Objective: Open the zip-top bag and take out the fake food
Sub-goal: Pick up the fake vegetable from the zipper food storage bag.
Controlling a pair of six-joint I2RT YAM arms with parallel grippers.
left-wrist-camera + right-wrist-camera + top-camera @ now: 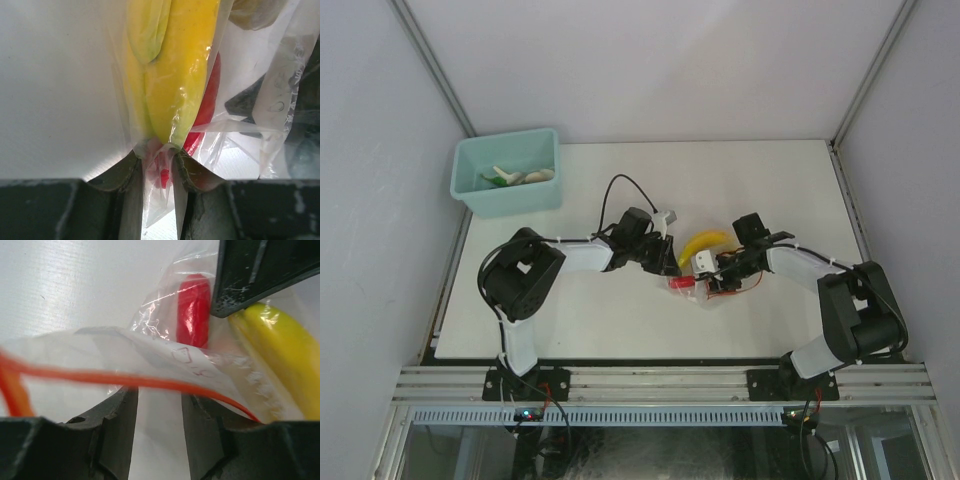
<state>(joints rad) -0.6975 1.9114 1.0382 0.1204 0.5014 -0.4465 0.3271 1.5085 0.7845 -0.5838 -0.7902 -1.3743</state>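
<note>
both arms are lying low and angling inward, wrists nearly meeting, the left gripper (pixel 157 162) clamping tight on the zip-top bag (pixel 280 95) while the right gripper (pixel 159 405) is holding its jaws narrowly apart, film running between them.

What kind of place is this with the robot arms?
Probably a robot test booth: plain white walls box in a white table, and the left arm and right arm are bolted to a metal rail.

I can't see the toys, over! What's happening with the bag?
Left hand pinching zip-top bag. Right hand open at zip strip. Banana, red piece inside bag.
</note>
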